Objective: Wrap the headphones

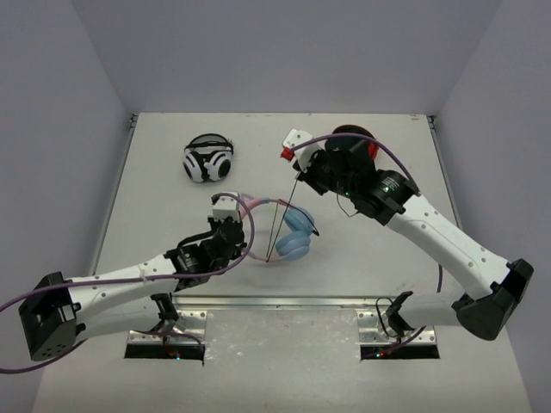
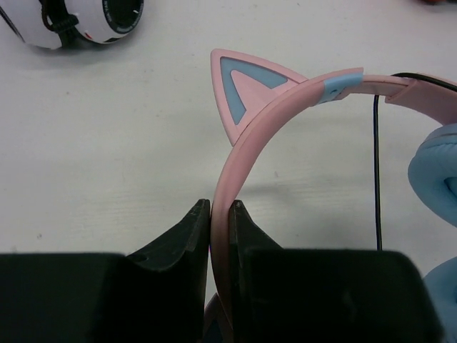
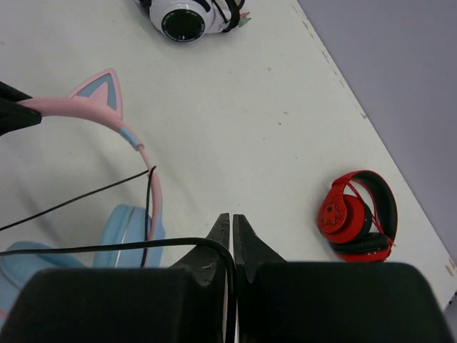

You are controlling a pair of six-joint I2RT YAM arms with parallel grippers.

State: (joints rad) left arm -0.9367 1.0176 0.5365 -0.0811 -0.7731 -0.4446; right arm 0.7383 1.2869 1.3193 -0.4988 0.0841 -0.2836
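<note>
The headphones (image 1: 295, 234) are held up above mid-table, with a pink headband (image 2: 285, 107), a cat ear (image 2: 241, 87) and light blue earcups (image 2: 434, 166). My left gripper (image 2: 221, 209) is shut on the pink headband, which runs straight between its fingers; in the top view this gripper (image 1: 243, 224) sits at the band's left side. My right gripper (image 3: 232, 219) is shut on the thin black cable (image 3: 107, 247), which bends down between its jaws. From above, the right gripper (image 1: 300, 175) is behind the earcups, and the cable (image 1: 282, 219) stretches taut from it down across the headphones.
White-and-black headphones (image 1: 208, 160) rest at the back left of the table. Red-and-black headphones (image 3: 358, 214) lie at the back right, partly hidden by the right arm in the top view. The table's back edge runs close to them.
</note>
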